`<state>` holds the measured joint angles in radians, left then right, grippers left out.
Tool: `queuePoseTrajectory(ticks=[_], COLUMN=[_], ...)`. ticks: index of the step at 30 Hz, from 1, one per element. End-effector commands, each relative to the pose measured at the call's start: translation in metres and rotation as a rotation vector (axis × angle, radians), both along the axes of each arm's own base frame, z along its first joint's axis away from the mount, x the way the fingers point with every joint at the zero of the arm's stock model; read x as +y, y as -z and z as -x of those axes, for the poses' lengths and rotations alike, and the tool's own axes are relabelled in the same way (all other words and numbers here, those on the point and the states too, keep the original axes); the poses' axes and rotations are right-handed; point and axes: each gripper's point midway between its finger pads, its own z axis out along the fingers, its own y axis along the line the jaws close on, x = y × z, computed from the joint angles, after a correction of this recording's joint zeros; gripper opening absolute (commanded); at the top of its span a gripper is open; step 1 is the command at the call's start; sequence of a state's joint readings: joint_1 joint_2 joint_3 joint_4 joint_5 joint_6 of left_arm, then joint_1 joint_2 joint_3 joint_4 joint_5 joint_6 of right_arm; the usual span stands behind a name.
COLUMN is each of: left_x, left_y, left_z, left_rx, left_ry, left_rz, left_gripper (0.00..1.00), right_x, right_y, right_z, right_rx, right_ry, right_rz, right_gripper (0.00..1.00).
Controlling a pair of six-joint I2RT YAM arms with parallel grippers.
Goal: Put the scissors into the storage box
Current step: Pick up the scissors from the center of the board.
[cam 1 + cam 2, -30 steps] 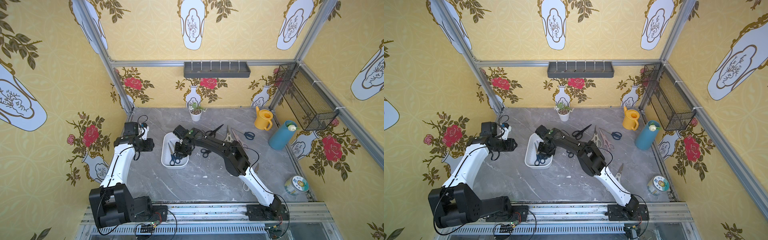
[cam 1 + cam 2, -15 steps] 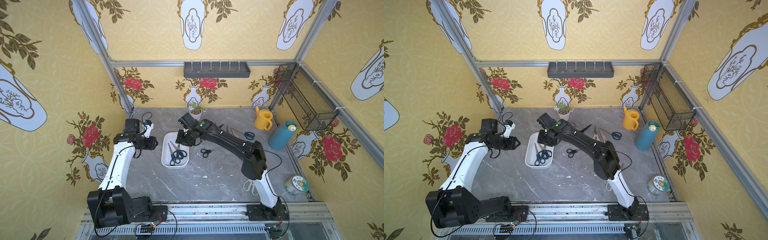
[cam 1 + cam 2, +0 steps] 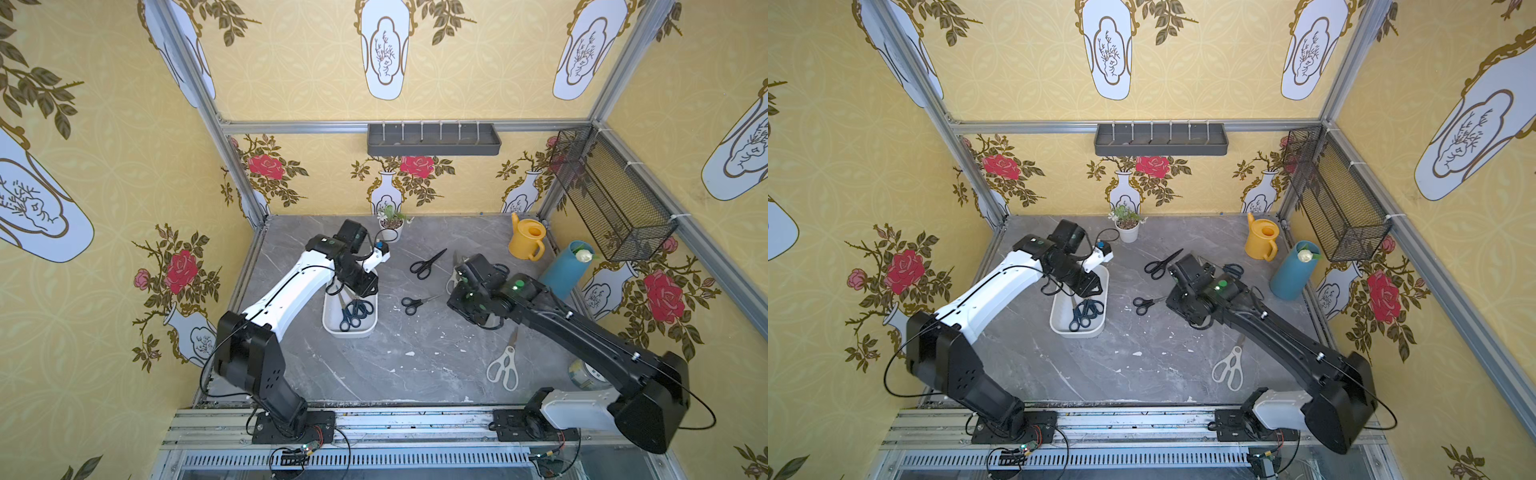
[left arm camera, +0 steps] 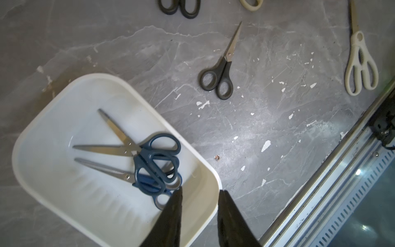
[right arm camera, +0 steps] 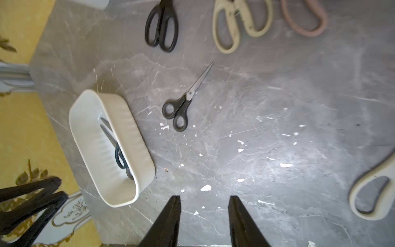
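White storage box (image 3: pixel 331 322) holding navy-handled scissors (image 3: pixel 356 311), left end effector (image 3: pixel 360 291) seemingly over its far end, black scissors (image 3: pixel 412 303) beside.

A lab test cell — aluminium frame (image 3: pixel 291 126), printed wallpaper panels (image 3: pixel 291 62), slotted mounting rail (image 3: pixel 415 420).

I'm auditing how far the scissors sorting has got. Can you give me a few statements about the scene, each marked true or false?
1. Navy-handled scissors lie inside the storage box. True.
2. The right gripper holds the small black-handled scissors. False: its jaws are apart and empty, and that pair lies on the table.
3. Cream-white shears lie on the table, outside the storage box. True.
4. The yellow watering can lies tipped on its side. False: it stands upright on the table.
5. The left gripper hovers over the storage box's rim, holding nothing. True.
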<state>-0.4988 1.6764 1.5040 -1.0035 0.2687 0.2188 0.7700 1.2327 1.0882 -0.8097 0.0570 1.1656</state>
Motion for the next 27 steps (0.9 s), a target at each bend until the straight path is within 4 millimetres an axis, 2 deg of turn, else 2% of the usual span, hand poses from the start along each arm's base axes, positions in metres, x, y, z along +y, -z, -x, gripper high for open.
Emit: queuePoseTrajectory(ticks=[1, 4, 8, 11, 14, 17, 22, 27], left_x=[-0.014, -0.035, -0.061, -0.075, -0.084, -0.091, -0.105, -0.112], left_y=[0.017, 0.034, 0.046, 0.059, 0.076, 0.092, 0.104, 0.12], left_z=[0.002, 0.001, -0.004, -0.009, -0.016, -0.022, -0.031, -0.03], left_rx=[0.029, 0.041, 0.056, 0.041, 0.032, 0.03, 0.03, 0.055], left_ry=[0.067, 0.112, 0.136, 0.165, 0.185, 0.197, 0.21, 0.228], left_rz=[-0.07, -0.111, -0.12, -0.141, -0.176, -0.197, -0.197, -0.209], left_gripper=[0.33, 0.34, 0.34, 0.34, 0.34, 0.34, 0.34, 0.3], right_x=[-0.021, -0.032, -0.042, -0.049, -0.052, -0.046, -0.042, -0.047], right_y=[-0.005, -0.003, -0.001, 0.0, -0.003, -0.016, -0.036, -0.039], right_z=[0.005, 0.014, 0.022, 0.028, 0.032, 0.032, 0.037, 0.041], right_rx=[-0.032, -0.033, -0.021, -0.009, -0.021, -0.076, -0.158, -0.181], right_ry=[0.1, 0.116, 0.13, 0.154, 0.163, 0.111, 0.039, 0.04], right_rz=[-0.021, -0.029, -0.026, -0.016, -0.032, -0.071, -0.109, -0.126], right_gripper=[0.43, 0.43, 0.43, 0.43, 0.43, 0.44, 0.45, 0.46])
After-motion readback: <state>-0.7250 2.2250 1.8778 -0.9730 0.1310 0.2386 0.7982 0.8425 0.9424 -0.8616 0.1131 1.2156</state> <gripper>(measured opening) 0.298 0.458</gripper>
